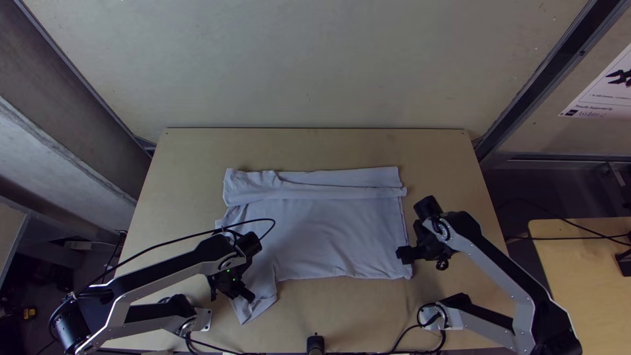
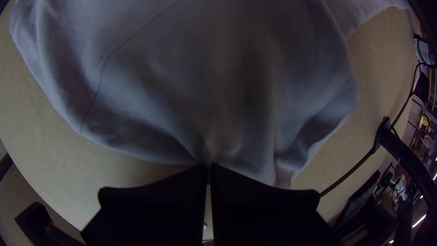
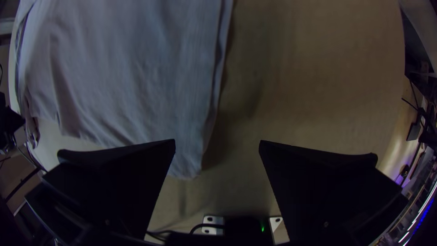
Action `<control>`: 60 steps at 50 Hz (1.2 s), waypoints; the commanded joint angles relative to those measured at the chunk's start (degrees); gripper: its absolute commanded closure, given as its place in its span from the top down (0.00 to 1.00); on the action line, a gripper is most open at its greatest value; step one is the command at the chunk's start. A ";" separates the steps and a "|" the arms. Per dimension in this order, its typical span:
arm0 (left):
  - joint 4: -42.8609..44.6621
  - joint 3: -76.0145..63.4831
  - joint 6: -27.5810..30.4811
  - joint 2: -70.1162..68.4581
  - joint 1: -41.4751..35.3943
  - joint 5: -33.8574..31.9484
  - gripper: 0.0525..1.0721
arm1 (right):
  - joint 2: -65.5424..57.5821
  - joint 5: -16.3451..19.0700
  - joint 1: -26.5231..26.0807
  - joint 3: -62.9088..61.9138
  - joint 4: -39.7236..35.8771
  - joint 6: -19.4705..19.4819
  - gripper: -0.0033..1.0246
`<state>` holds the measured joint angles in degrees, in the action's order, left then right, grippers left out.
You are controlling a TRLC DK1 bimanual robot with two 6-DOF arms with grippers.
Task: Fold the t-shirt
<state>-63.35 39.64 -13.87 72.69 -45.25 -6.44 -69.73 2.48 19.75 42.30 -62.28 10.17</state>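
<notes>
the t-shirt (image 1: 322,230) lay mid-tabletop (image 1: 447,158), a band doubled over along its far side. the left gripper (image 2: 209,167) pinched what looked like a sleeve towards the near edge; the right gripper (image 3: 217,146) stood open by the near right corner. folding the near side seemed in hand; next, close there, then lift both.

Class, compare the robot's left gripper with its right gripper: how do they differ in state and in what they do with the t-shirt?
The left gripper is shut, while the right gripper is wide open. The left gripper pinches the t-shirt, drawing the cloth into creases; the right gripper is near a corner of it, holding nothing. Both have wide, flat black fingers and are at the shirt's near side.
</notes>
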 commanded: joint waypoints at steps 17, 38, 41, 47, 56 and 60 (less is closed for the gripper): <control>0.86 -1.93 0.51 -1.23 1.66 0.28 0.03 | -6.91 4.20 5.13 -1.87 -2.67 0.64 0.68; -1.42 1.14 3.23 -2.02 5.44 0.46 0.03 | -6.91 7.89 6.62 -1.61 0.49 -0.15 0.03; -2.21 2.11 4.55 -2.46 7.90 0.37 0.03 | -6.29 7.89 6.18 -1.08 0.41 -0.24 0.03; -3.01 3.60 6.57 -3.60 12.56 0.37 0.03 | -5.85 7.80 3.81 0.41 -1.18 -1.82 0.03; -4.94 6.51 10.18 -7.12 18.89 0.37 0.03 | -4.01 7.63 0.20 2.08 -2.05 -3.41 0.03; -5.64 6.59 12.81 -8.79 21.44 0.46 0.03 | -4.01 7.45 -0.94 2.43 -2.05 -3.93 0.03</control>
<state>-66.98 45.04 -5.08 66.24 -26.61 -6.22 -74.72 10.09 20.05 43.55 -63.35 7.79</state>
